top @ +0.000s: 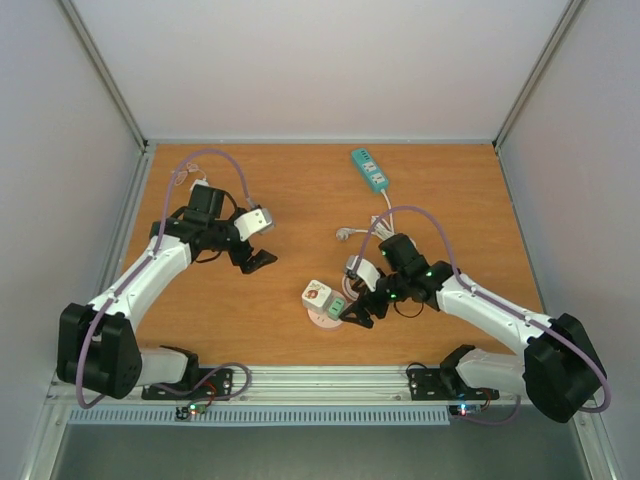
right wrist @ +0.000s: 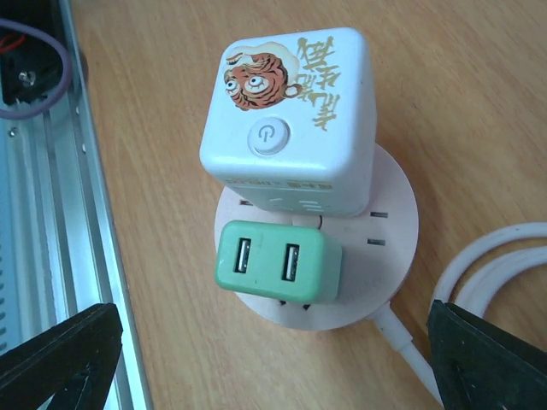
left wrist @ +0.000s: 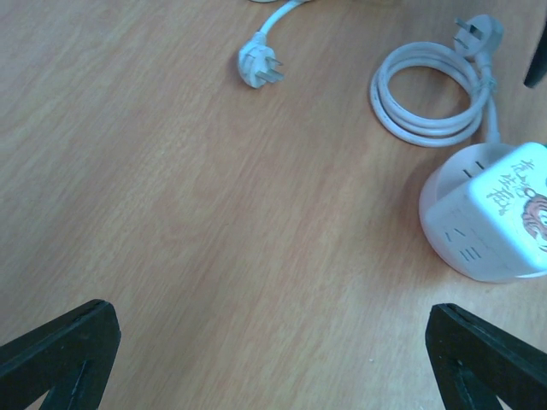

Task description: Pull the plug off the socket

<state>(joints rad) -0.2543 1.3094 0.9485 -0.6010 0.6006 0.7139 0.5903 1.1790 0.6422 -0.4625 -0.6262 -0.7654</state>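
Note:
The socket is a white cube (right wrist: 291, 120) with a power button and a cartoon face, standing on a round white base (right wrist: 389, 226). A green two-port USB plug (right wrist: 278, 260) sits on the right part of that base, ports facing up; I cannot tell whether its prongs are in the slots. My right gripper (right wrist: 273, 359) hangs open just above it, one finger on each side, touching nothing. From above, the plug (top: 336, 308) lies just left of the right gripper (top: 362, 312). My left gripper (top: 255, 258) is open and empty, well left of the socket (left wrist: 491, 213).
The socket's white cable (left wrist: 427, 94) lies coiled behind it. A loose white plug (left wrist: 259, 64) on another cord lies further back. A teal power strip (top: 369, 169) sits at the far side. An aluminium rail (right wrist: 77, 256) runs along the near table edge.

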